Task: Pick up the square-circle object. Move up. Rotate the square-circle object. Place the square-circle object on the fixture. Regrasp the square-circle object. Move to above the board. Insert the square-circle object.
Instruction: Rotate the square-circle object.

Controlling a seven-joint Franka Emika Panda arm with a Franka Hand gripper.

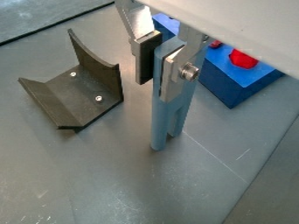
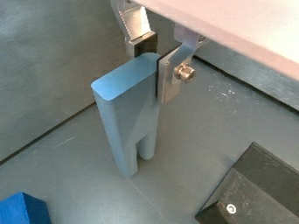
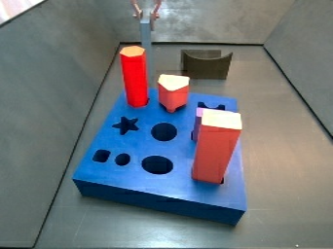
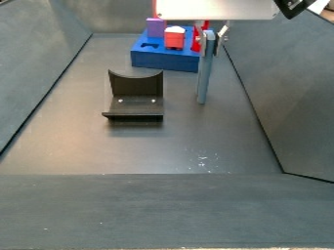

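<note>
Between claw (image 1: 162, 59) fingers, square-circle object (image 1: 170, 109).

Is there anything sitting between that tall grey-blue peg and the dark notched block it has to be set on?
Nothing visible. The gripper grips the square-circle object upright at its top; bare floor lies between it and the fixture. The board stands behind them.

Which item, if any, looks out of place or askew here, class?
Nothing stands out. The grey-blue peg stands upright on the floor beside the fixture, with the end effector closed on its upper end. The board lies flat, and its red pieces stand straight in their holes.
</note>
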